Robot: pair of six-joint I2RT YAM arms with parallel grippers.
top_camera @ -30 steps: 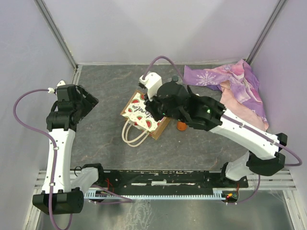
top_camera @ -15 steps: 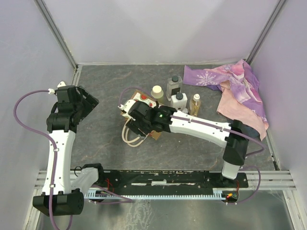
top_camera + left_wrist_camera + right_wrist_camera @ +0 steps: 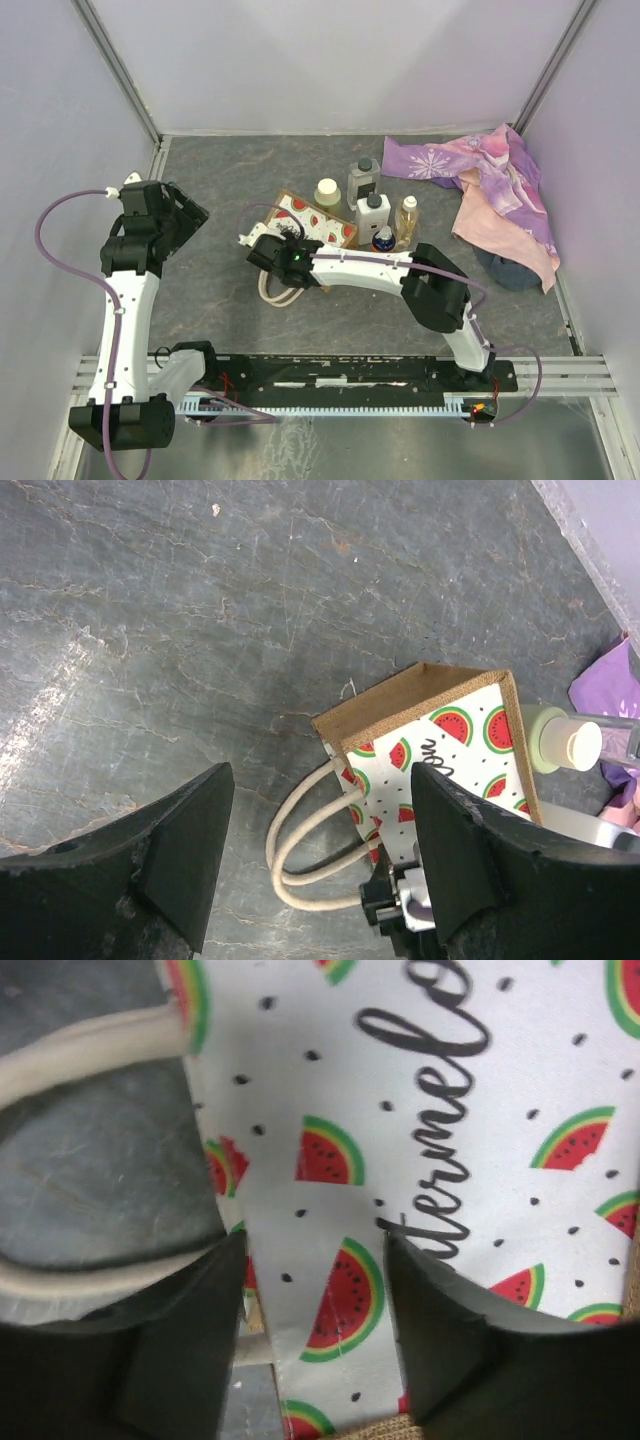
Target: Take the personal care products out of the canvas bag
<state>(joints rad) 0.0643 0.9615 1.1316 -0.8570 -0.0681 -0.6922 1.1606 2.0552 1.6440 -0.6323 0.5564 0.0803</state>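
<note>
Table top (image 3: 220,300): dark grey, mottled stone-like surface, faint scratches in the wrist views. Walls (image 3: 330,60): plain pale lavender panels on three sides, metal corner posts (image 3: 117,68). Slotted metal rail (image 3: 590,375) along near edge. Lighting even, diffuse.

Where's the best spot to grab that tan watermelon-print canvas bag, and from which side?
Grip the cream looped handles, coming from above at the near end. The tan canvas bag lies flat on its side, too broad to pinch; the handles trail free on the table.

Even overhead light; rt wrist close-up soft.
</note>
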